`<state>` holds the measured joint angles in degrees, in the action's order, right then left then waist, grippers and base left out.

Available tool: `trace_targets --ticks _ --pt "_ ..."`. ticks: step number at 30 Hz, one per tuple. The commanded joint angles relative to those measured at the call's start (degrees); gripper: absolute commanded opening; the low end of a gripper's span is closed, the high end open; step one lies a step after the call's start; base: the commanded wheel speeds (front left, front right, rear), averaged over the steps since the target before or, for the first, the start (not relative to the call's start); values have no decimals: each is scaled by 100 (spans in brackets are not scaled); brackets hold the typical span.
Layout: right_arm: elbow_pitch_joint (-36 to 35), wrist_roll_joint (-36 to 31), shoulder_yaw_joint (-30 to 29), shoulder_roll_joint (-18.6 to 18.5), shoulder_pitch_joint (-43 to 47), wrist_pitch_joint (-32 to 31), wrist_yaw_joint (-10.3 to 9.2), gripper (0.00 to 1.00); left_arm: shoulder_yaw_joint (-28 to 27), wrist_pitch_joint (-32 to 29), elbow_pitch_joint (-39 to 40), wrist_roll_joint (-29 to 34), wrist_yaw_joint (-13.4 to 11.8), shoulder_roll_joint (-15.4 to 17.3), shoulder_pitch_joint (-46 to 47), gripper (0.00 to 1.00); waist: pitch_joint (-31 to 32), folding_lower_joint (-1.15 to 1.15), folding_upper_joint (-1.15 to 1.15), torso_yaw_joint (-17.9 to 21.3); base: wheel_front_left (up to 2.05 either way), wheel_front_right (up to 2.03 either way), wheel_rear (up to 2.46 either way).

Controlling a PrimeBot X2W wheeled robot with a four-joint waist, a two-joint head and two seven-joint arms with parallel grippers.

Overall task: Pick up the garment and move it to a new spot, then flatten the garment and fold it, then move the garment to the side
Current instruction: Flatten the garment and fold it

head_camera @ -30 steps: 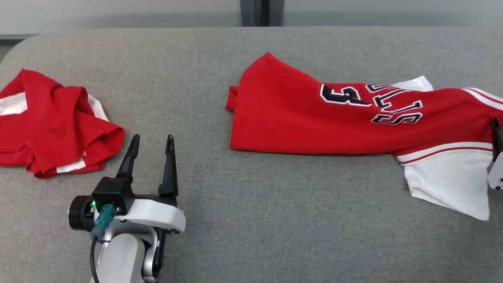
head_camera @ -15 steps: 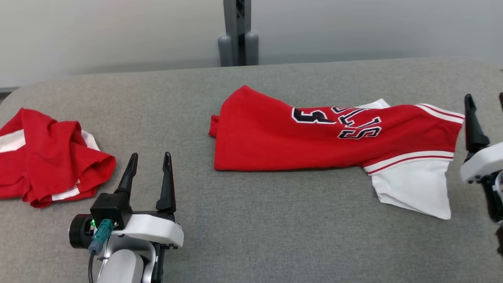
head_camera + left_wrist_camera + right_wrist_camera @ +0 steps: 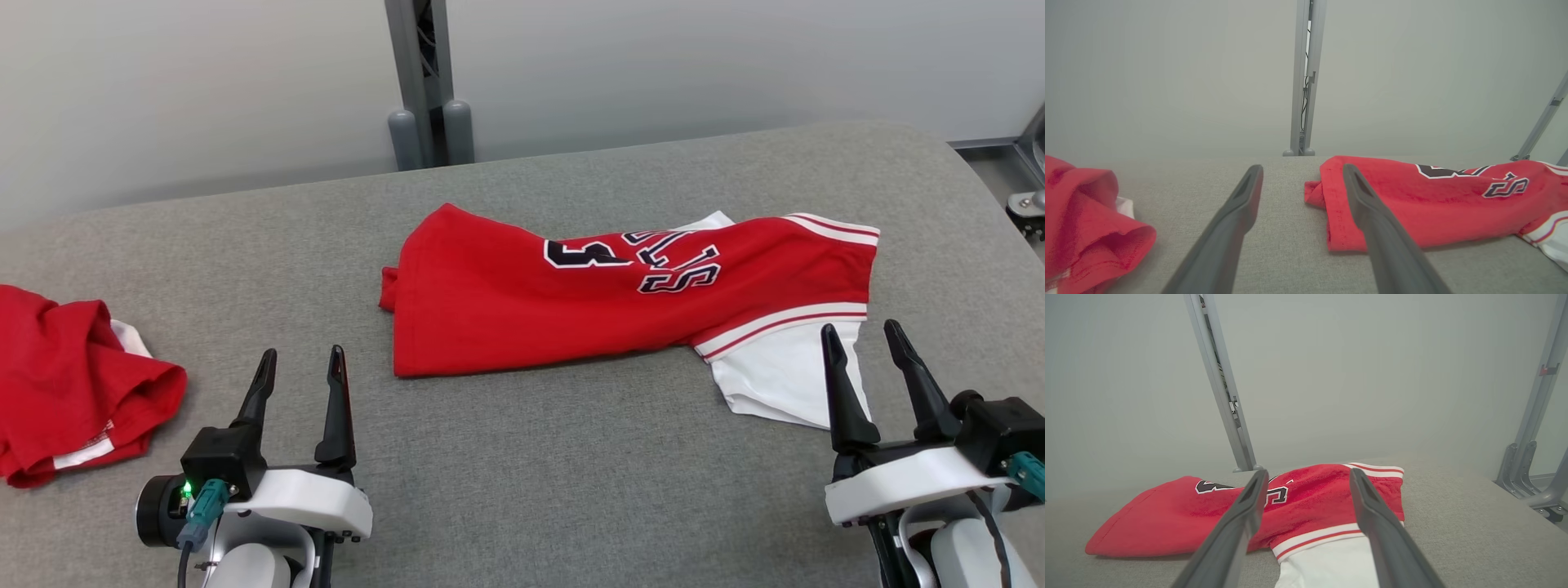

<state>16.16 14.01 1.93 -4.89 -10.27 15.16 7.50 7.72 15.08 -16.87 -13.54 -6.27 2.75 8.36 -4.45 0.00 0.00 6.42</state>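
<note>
The garment point(image 3: 522, 318) is a red jersey with black lettering and a white striped end, lying folded and fairly flat on the grey table point(image 3: 571, 490). My left gripper point(image 3: 302, 353) stands open over bare table, near-left of the jersey's red end point(image 3: 1412, 208). My right gripper point(image 3: 860, 327) is open too, its fingertips just short of the white end. In the right wrist view the open right gripper point(image 3: 1308, 471) points at the white and striped part of the garment point(image 3: 1208, 522), with nothing between its fingers. The left gripper point(image 3: 1302, 167) also holds nothing.
A second red and white garment point(image 3: 73, 392) lies crumpled at the table's left edge, left of my left gripper. A grey post point(image 3: 420, 82) rises behind the table before a pale wall. A metal frame point(image 3: 1029, 180) stands past the table's right end.
The head camera has swung, shifting the whole picture left and down. My right gripper has come back from the jersey's right end to the near side, fully in view. Both grippers stay open.
</note>
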Motion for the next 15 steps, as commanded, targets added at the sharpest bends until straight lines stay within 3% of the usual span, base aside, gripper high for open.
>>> trace_targets --ticks 1,9,15 --pt "-30 1 -48 -2 57 8 -2 100 -28 5 -6 42 25 25 -13 100 -24 0 0 49 0 0 0" --pt "-80 -70 -23 105 -97 8 -2 100 -158 4 -173 6 96 30 162 100 -243 0 0 300 0 0 0" --pt "-40 -57 9 147 -132 8 -2 100 21 4 -1288 251 542 48 679 100 -586 0 0 453 0 0 0"
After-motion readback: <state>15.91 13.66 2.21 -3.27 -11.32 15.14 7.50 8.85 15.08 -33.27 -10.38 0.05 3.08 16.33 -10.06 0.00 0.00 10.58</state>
